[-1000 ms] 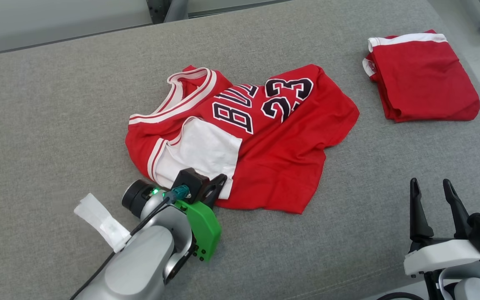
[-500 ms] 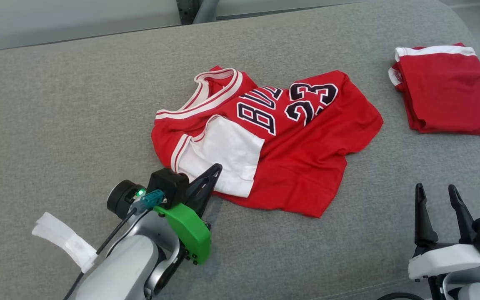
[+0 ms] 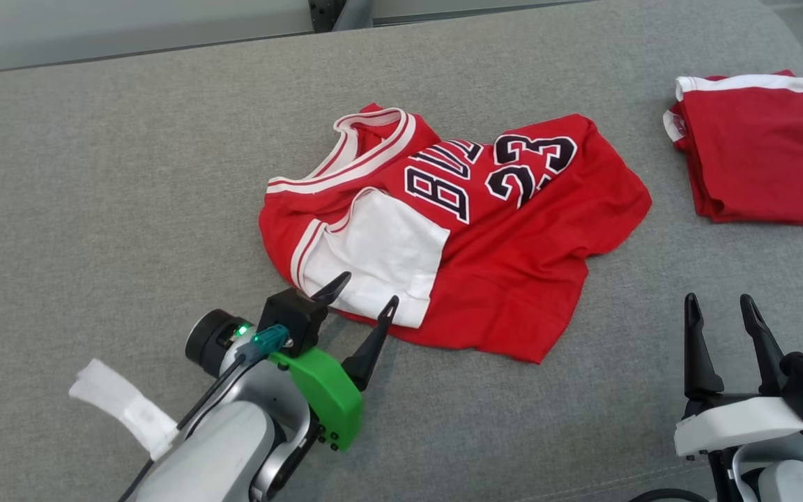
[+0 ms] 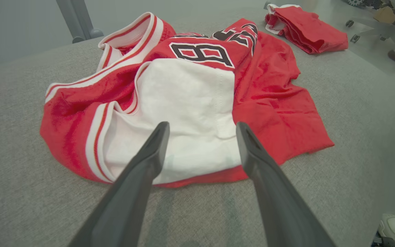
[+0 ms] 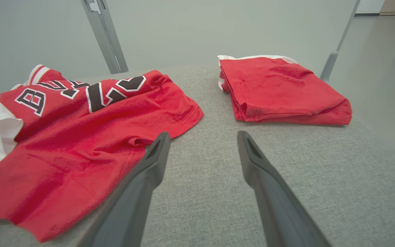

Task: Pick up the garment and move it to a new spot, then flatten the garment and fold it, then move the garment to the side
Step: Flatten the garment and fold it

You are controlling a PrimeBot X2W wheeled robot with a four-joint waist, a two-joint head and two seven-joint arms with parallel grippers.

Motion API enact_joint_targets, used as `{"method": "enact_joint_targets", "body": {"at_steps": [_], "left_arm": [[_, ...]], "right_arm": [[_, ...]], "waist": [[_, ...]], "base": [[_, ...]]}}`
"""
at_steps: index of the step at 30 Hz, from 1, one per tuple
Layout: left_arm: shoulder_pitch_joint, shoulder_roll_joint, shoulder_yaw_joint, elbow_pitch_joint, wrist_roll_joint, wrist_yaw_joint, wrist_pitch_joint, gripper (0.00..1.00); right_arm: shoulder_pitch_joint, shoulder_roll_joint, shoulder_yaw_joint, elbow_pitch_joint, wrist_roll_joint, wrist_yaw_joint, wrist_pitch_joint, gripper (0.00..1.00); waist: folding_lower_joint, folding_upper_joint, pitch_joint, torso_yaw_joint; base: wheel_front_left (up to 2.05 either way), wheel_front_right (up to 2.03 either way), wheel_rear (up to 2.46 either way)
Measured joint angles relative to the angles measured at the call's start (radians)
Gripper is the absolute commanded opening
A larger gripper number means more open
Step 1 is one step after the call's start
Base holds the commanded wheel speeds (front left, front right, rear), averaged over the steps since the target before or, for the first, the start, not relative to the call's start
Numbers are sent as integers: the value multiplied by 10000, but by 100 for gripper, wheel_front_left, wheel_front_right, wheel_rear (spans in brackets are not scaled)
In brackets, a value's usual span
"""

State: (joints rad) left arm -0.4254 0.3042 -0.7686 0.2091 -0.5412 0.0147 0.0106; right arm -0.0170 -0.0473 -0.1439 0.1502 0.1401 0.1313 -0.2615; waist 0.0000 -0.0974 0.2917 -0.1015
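While bunched up in the middle of the fuzzy grey top (image 3: pixel 129 174), soft and wrinkly: red garment (image 3: pixel 506 279) with a white patch (image 3: pixel 380 251), stripy white edges, black letters and numbers. Left gripper (image 3: pixel 366 289) with two long, dark, pointy fingers (image 3: pixel 373 341) spread apart, holding nothing, tips right at the near edge of the white patch; touching or not, hard to tell. Right gripper (image 3: pixel 718 300) spread wide too, empty, well apart from the garment, off to its right. Far right, second red cloth (image 3: pixel 757 153), folded flat and neat.
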Motion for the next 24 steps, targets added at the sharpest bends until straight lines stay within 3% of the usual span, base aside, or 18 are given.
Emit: {"method": "enact_joint_targets", "body": {"at_steps": [7,13,14,15,16,17,18,24], "left_arm": [[-842,-274,-320,1022,353,-228,234,100],[-1209,-167,-382,1919,502,-337,188,100],[-1239,-157,-403,2063,502,-370,188,96],[-1260,-148,-422,2240,502,-416,199,65],[-1290,-144,-460,2403,506,-462,205,42],[-1317,-134,-489,2560,510,-497,213,25],[-1342,-146,-497,2715,506,-520,209,0],[-1434,-328,-512,3191,414,-686,-146,0]], "right_arm": [[-88,0,6,33,176,0,0,100],[-81,0,0,79,320,0,0,100],[-81,0,-2,84,332,0,0,100],[-81,0,4,92,336,0,0,100],[-81,-2,2,100,345,0,0,100],[-81,-2,12,102,347,0,0,100],[-81,0,12,107,351,0,0,100],[-110,0,-23,111,355,0,0,100]], "waist": [[0,0,233,-507],[0,0,393,-953],[0,0,417,-1003],[0,0,440,-1045],[0,0,460,-1076],[0,0,477,-1099],[0,0,489,-1114],[0,0,488,-1034]], "base": [[0,0,0],[0,0,0],[0,0,0],[0,0,0],[0,0,0],[0,0,0],[0,0,0],[0,0,0]]}}
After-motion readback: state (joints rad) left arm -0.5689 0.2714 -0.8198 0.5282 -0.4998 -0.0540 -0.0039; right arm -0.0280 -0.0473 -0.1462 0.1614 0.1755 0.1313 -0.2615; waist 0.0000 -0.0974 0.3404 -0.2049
